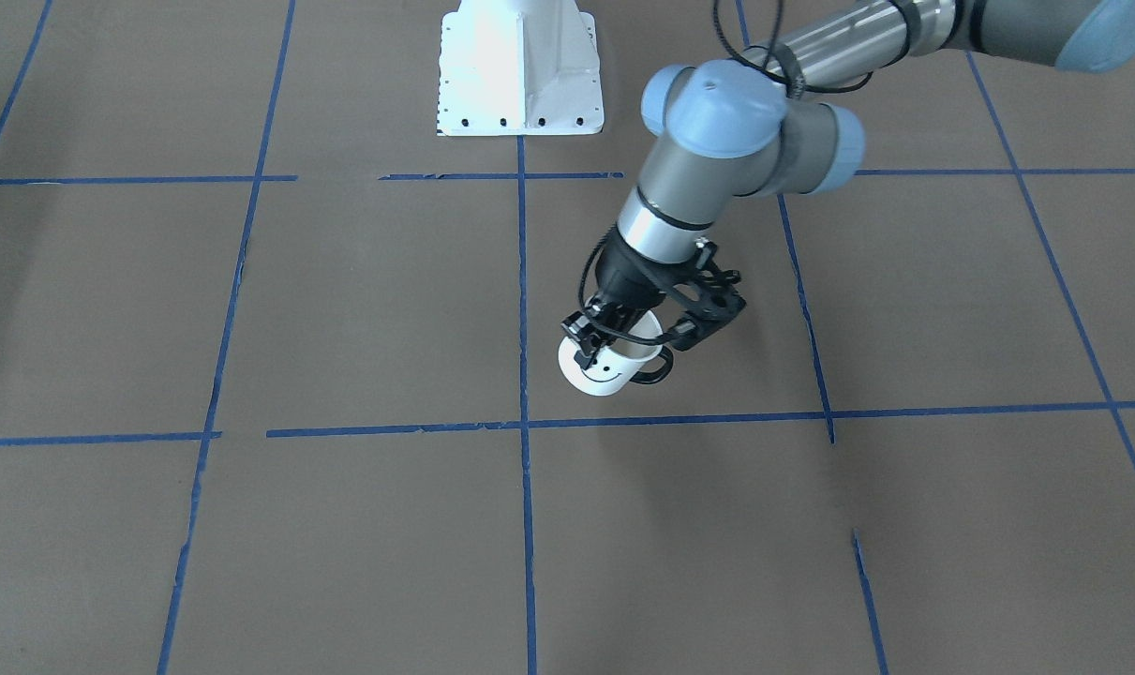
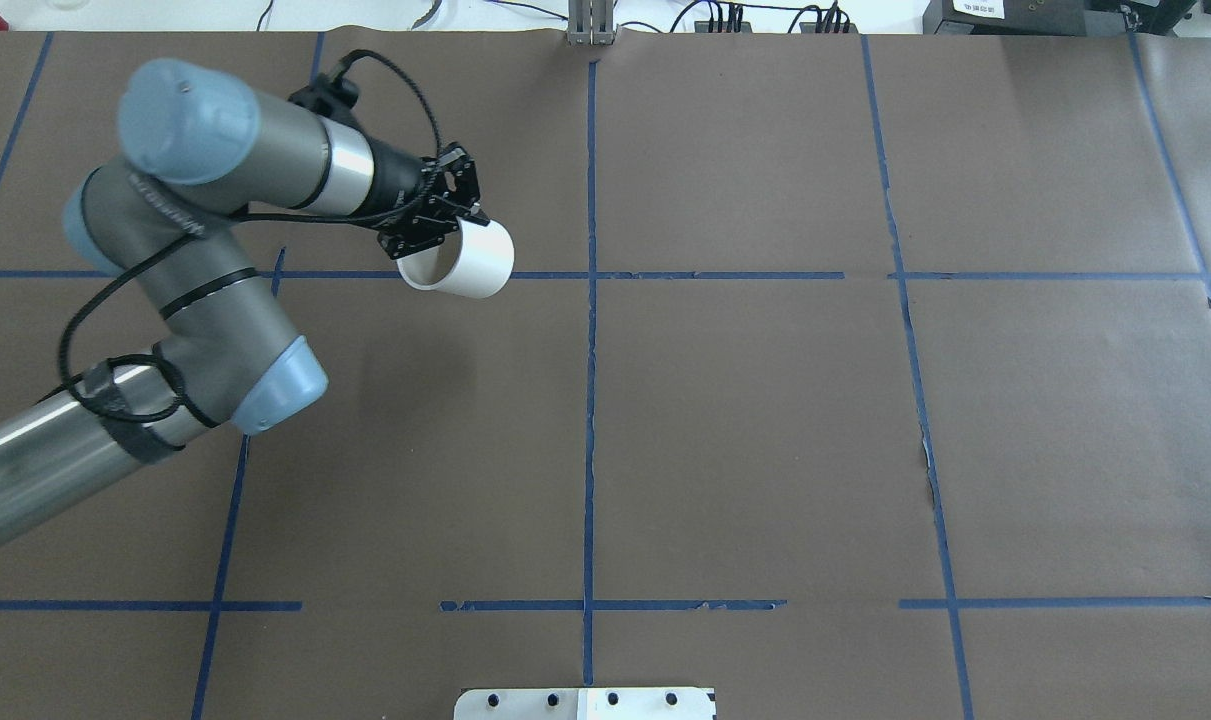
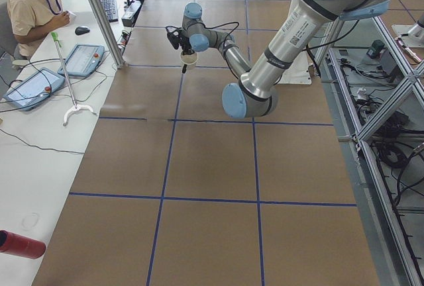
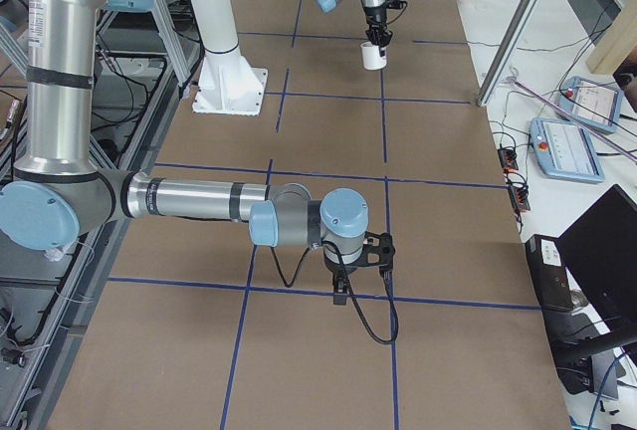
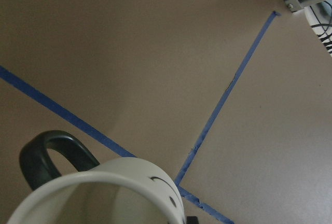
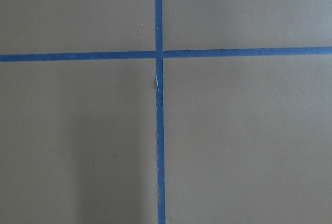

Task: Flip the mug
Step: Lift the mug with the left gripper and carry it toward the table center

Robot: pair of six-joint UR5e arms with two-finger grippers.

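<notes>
The left pincer (image 1: 606, 345) is clamped on the rim of the mug (image 1: 597, 380), a little right of centre in the front-facing view. One finger lies down the outer white wall and the other reaches into the cream opening. The mug hangs tilted below the wrist, its mouth turned up towards the pincer. The black smiley face (image 1: 606, 372) points to the lower edge of that frame, and the dark loop handle (image 1: 654, 368) sticks out to the right. It appears to be held off the table (image 1: 342, 309), just above a horizontal blue tape line (image 1: 679, 420) and right of a vertical one.

In the overhead view the mug (image 2: 465, 262) sits in the upper left, lying sideways across a tape line. In the left wrist view its rim and handle (image 5: 52, 154) fill the lower left corner.

The right pincer (image 4: 341, 291) shows only in the right-side view, well above the table near the frame's centre. It is open. Its wrist camera sees only brown table and a tape cross (image 6: 158, 54).
</notes>
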